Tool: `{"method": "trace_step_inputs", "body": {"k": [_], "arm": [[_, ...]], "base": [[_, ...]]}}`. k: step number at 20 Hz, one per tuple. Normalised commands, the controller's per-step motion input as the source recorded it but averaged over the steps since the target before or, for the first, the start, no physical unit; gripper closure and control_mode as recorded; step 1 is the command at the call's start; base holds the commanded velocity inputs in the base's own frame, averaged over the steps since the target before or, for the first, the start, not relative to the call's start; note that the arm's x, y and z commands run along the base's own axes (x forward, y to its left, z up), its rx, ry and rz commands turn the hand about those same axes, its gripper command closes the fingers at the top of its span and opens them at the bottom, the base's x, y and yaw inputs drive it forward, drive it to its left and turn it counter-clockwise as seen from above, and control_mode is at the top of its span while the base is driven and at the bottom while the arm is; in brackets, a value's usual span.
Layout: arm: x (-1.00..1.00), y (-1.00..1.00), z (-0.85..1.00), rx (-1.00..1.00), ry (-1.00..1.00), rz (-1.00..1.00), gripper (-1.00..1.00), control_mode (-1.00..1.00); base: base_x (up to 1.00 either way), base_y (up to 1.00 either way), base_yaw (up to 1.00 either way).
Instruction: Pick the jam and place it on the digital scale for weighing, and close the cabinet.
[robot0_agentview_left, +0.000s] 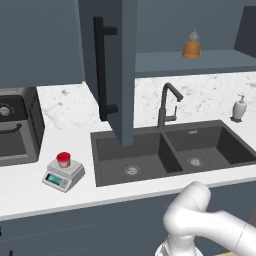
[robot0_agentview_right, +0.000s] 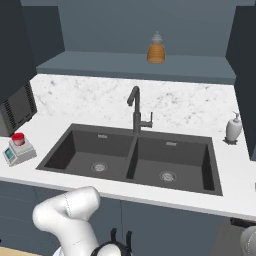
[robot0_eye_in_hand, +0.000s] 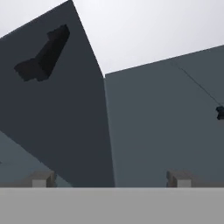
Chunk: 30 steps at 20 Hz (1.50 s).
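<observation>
The jam (robot0_agentview_left: 63, 159) sits on the rectangular top of the digital scale (robot0_agentview_left: 63, 175), lower left of the left base frame, on the white tabletop (robot0_agentview_left: 30, 192) just left of the dark double sink (robot0_agentview_left: 170, 150). In the right base frame the same pair shows at the far left edge, jam (robot0_agentview_right: 18, 138) on scale (robot0_agentview_right: 19, 150). So the weighing half looks done, going by how things lie.

What's left is the cabinet. Its door (robot0_agentview_left: 107, 70) stands swung out, edge-on toward the camera in the upper middle of the left base frame, the long black bar handle (robot0_agentview_left: 100, 70) running vertically down its face. Behind it, the open shelf holds an orange bottle (robot0_agentview_left: 191, 46) at upper right.

The tool (robot0_eye_in_hand: 111, 178) has its two finger tips (robot0_eye_in_hand: 41, 178) spread wide at the bottom of the hand frame, nothing between them. Ahead of it, two dark blue-grey panels meet at a vertical edge in the middle of that frame, a black handle piece (robot0_eye_in_hand: 43, 54) at upper left. Which panel is the open door, I can't tell.

The relation that matters: the door's tall axis is upright, and it lies up and ahead of the empty tool. Closing likely calls for a sideways push on the door's face rather than a grasp, with the faucet (robot0_agentview_left: 167, 105) just beside the swing path.
</observation>
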Motion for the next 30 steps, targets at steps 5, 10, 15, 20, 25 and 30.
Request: {"method": "trace_step_inputs", "body": {"k": [5, 10, 15, 20, 25, 30], "arm": [[0.10, 0.11, 0.68, 0.00, -0.06, 0.02, -1.00, -1.00], [0.51, 0.28, 0.61, 0.00, 0.00, 0.01, -1.00, -1.00], [0.49, 0.41, 0.50, -0.01, 0.00, 0.05, -1.00, -1.00], [0.07, 0.75, 0.84, -0.12, -0.05, 0.05, -1.00, -1.00], [0.16, 0.92, 0.66, -0.24, 0.01, 0.02, -1.00, -1.00], [0.73, 1.00, 0.01, -0.32, 0.16, 0.00, -1.00, -1.00]], "base": [[0.00, 0.00, 0.00], [0.00, 0.00, 0.00], [0.00, 0.00, 0.00], [0.00, 0.00, 0.00], [0.00, 0.00, 0.00], [0.00, 0.00, 0.00]]}}
